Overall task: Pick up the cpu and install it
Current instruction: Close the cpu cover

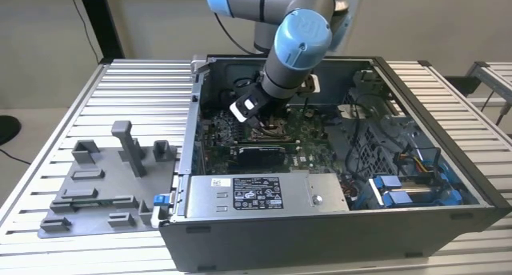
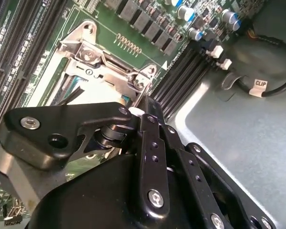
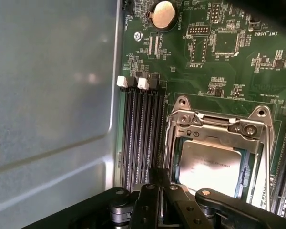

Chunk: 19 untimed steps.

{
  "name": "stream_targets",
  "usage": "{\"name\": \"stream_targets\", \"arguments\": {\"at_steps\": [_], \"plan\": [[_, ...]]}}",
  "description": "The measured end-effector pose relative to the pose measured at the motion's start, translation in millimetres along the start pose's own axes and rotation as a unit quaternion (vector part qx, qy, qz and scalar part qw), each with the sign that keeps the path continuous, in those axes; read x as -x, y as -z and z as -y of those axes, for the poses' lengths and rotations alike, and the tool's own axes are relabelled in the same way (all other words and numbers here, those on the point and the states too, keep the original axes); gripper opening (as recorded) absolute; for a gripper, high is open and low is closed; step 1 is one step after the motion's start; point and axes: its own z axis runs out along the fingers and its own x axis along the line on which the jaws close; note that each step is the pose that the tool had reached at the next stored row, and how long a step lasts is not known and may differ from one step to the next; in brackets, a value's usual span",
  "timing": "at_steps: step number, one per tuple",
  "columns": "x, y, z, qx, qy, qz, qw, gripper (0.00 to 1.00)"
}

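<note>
You'll find the cpu (image 3: 209,167), a flat square with a pale silver-grey matte top, lying inside the opening of the shiny steel socket frame (image 3: 219,125). The black, angular gripper (image 3: 159,174) sits just beside that frame, its fingers pressed together on nothing. Black memory slots (image 3: 140,138) flank the frame on the green motherboard (image 3: 219,71), inside the open computer case (image 1: 320,239).

Robotics lab / PC-assembly test bench. Evidence: industrial arm (image 1: 300,41) w/ blue joint caps reaching over a ribbed aluminium-profile table (image 1: 128,89); 2nd such table (image 1: 492,77) at the exterior view's right. Open computer case (image 1: 320,239) lies on the table, motherboard (image 3: 219,71) exposed, cpu (image 3: 209,164) in its socket. Grey fixture tray (image 1: 96,191) just beside case. Plain beige wall (image 1: 160,23) behind.
</note>
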Motion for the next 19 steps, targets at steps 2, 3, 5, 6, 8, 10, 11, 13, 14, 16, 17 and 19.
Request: {"name": "stream_targets", "arguments": {"at_steps": [2,3,5,6,8,10,11,13,14,16,17,19], "plan": [[0.4,-0.5,-1.1,0.0,0.0,-0.0005,1.0,0.0],[0.5,-0.7,-1.7,0.0001,0.0,-0.0011,1.0,0.0],[0.8,-1.1,-2.6,0.0003,0.0,-0.0029,1.0,0.0],[1.0,-1.3,-3.0,0.0004,0.001,-0.0044,0.99999,0.0],[1.3,-2.1,-3.9,0.0008,0.001,-0.0076,0.99997,0.0],[1.5,-2.1,-4.6,0.0006,0.001,-0.0088,0.99996,0.0],[1.6,-2.0,-5.1,0.0006,0.001,-0.009,0.99996,0.0],[1.2,-1.2,-5.1,0.0008,0.001,-0.0093,0.99996,0.0],[-0.5,2.1,-4.9,0.0009,0.001,-0.0096,0.99995,0.0],[-4.2,10.2,-3.6,0.0007,0.001,-0.0096,0.99995,0.0],[-5.7,14.2,-2.1,0.0008,0.001,-0.0097,0.99995,0.0],[-7.2,20.2,1.7,0.0008,0.001,-0.0096,0.99995,0.0]]}}
